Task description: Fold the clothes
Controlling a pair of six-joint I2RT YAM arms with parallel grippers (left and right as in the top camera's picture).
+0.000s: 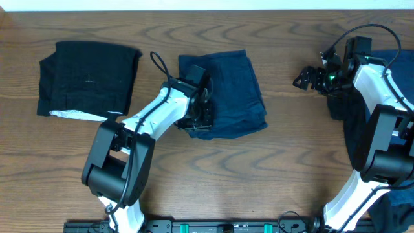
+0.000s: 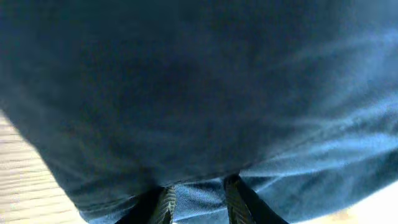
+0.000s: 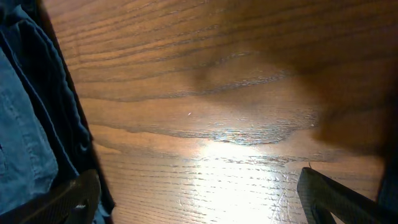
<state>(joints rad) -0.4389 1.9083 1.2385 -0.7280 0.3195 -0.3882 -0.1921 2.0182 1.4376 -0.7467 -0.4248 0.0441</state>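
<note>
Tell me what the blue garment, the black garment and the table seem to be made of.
The blue garment: soft woven cloth, perhaps cotton, matte; it creases and folds. The black garment: soft matte cloth, folded flat, with a white strip at its lower edge; fibre unclear. The table: wood or wood-look laminate; grain lines, slight sheen where light reflects.

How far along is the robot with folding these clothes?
One black garment lies folded flat at the left. The left fingers are part open at the edge of a navy garment mid-table, seemingly mid-fold. The right fingers hang open over bare table, and more dark clothes wait beside that arm.
</note>
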